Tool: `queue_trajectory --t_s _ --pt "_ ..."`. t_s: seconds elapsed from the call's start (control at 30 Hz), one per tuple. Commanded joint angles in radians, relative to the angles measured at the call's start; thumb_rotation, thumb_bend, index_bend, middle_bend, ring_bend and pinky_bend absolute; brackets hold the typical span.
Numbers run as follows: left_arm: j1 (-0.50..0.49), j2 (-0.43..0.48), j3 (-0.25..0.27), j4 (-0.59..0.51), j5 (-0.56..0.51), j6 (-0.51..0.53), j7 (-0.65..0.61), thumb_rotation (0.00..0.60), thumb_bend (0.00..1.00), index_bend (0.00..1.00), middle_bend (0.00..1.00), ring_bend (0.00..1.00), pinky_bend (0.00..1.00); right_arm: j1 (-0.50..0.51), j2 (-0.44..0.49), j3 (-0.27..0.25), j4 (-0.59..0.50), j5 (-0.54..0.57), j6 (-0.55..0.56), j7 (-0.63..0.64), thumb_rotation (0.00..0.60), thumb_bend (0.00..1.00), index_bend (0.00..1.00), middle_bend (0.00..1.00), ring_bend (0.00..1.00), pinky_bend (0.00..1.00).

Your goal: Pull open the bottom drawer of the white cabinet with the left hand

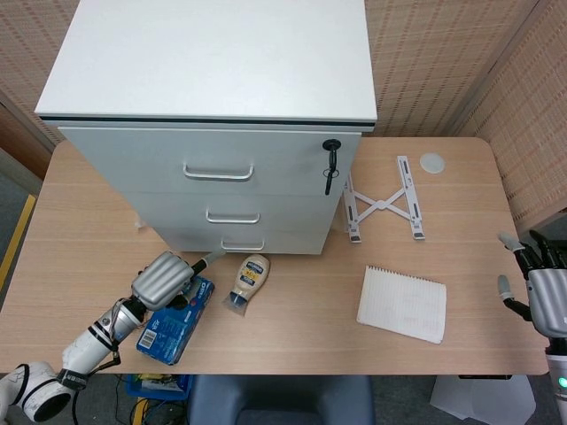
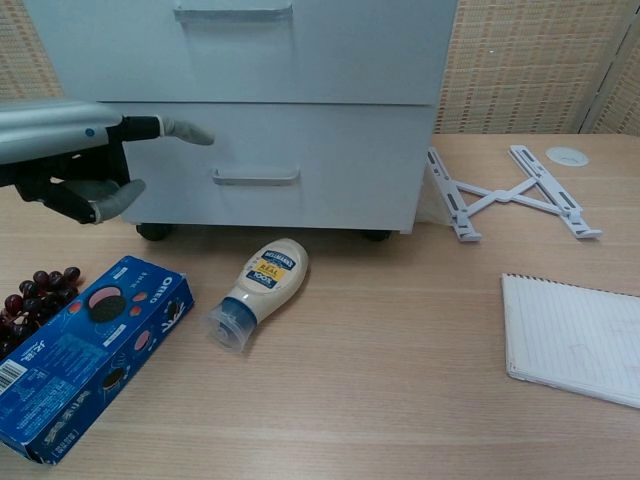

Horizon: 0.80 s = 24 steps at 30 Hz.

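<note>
The white cabinet (image 1: pixel 213 97) stands at the back of the table, with three drawers stacked down its front. The bottom drawer (image 2: pixel 270 165) is closed, and its handle (image 2: pixel 256 178) is a thin metal bar, also seen as the handle (image 1: pixel 243 244) in the head view. My left hand (image 1: pixel 165 278) hovers over the blue box, fingers mostly curled and holding nothing. In the chest view the left hand (image 2: pixel 80 155) is left of the handle, a fingertip reaching toward it without touching. My right hand (image 1: pixel 542 297) rests open at the table's far right edge.
A blue Oreo box (image 2: pixel 85 352) and dark grapes (image 2: pixel 30 297) lie front left. A mayonnaise bottle (image 2: pixel 258 290) lies on its side before the cabinet. A white folding stand (image 1: pixel 383 200), a notepad (image 1: pixel 402 304) and a small disc (image 1: pixel 431 162) sit to the right.
</note>
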Motion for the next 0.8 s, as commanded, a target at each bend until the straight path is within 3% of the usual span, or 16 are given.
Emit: queue_trajectory --t_s 0.03,0.3,0.8 --pt "-0.014 -0.035 -0.002 0.016 -0.03 -0.019 0.019 0.6 0.64 0.11 0.96 0.98 1.0 -0.001 -0.002 -0.004 0.002 0.0 -0.003 -0.001 0.6 0.43 0.16 0.28 0.19 0.18" --pt "-0.043 -0.097 -0.017 0.064 -0.089 -0.042 0.03 0.6 0.64 0.13 0.97 0.98 1.0 -0.006 -0.02 -0.019 0.018 -0.002 -0.007 -0.001 0.6 0.43 0.16 0.28 0.19 0.18" --pt "-0.093 -0.125 -0.041 0.113 -0.206 -0.104 0.039 0.6 0.64 0.15 0.97 0.98 1.0 -0.016 -0.039 -0.033 0.036 -0.014 0.0 0.009 0.6 0.43 0.16 0.28 0.19 0.18"
